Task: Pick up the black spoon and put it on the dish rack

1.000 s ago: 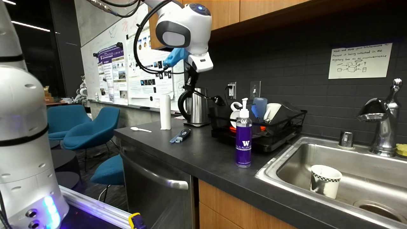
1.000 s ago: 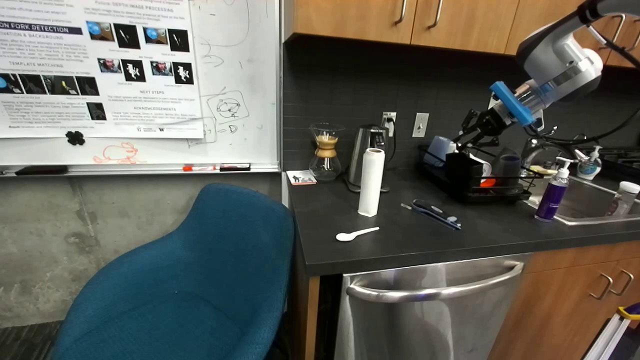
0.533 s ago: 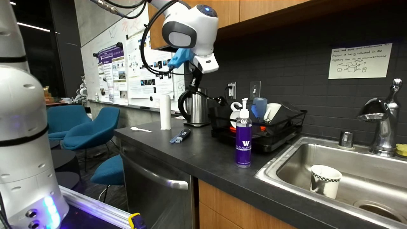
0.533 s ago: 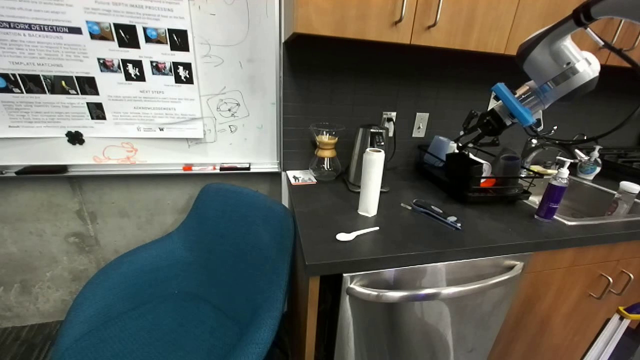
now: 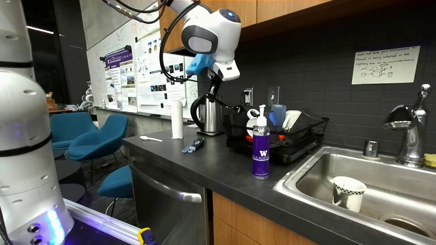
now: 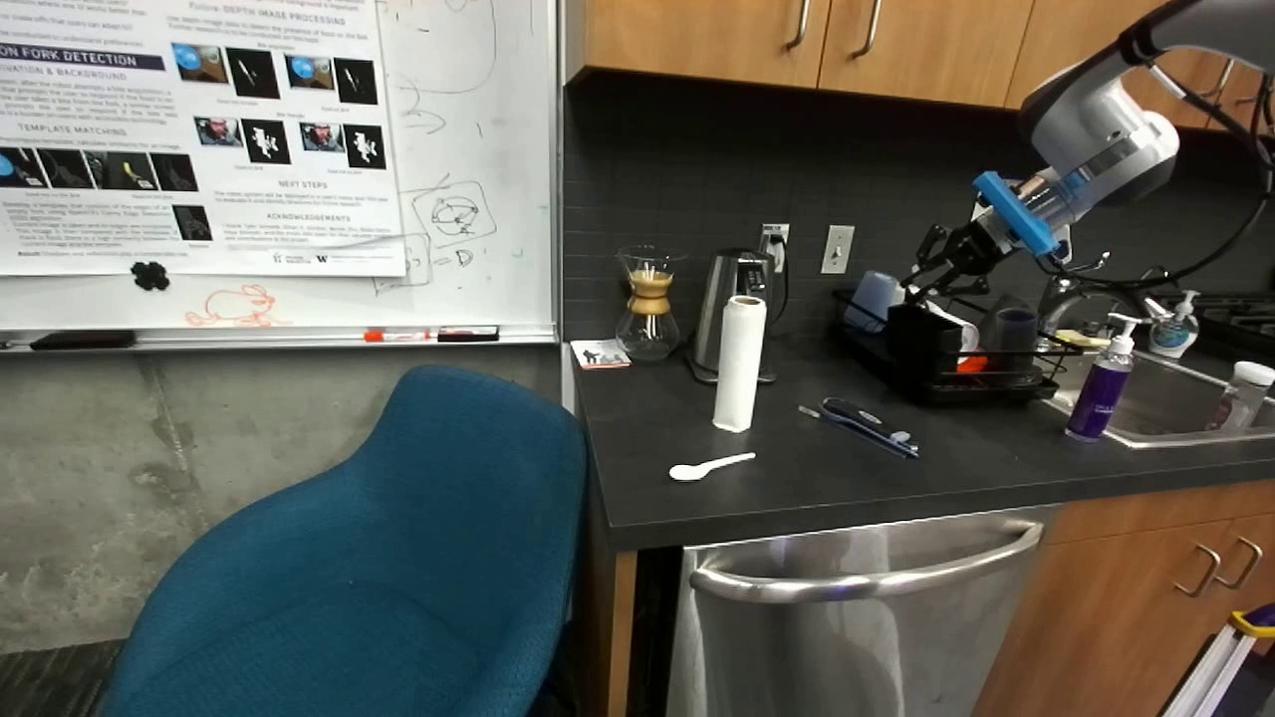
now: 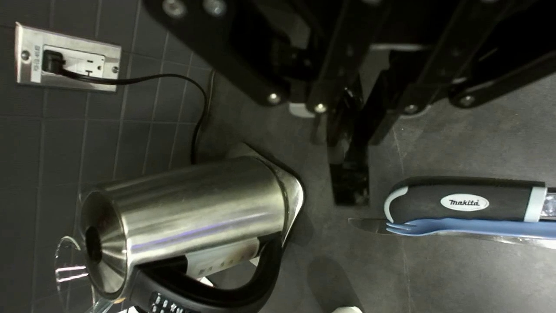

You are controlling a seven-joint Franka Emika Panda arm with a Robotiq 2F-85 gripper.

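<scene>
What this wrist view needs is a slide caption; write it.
Against a dark counter, the gripper holds the black spoon, with the steel kettle lower left and a blue fork lower right.

Blue chairs (image 5: 95, 143), wooden cabinets (image 6: 702, 40), dark tiled wall (image 5: 316, 75), perhaps carpeted floor (image 6: 50, 685).

Kettle (image 7: 200, 204) was brushed metal, black spoon (image 5: 239, 109) kinda glossy, counter (image 6: 976, 448) pretty matt, chair (image 6: 379, 538) looked like cloth, cabinets (image 6: 926, 50) were smooth wood.
</scene>
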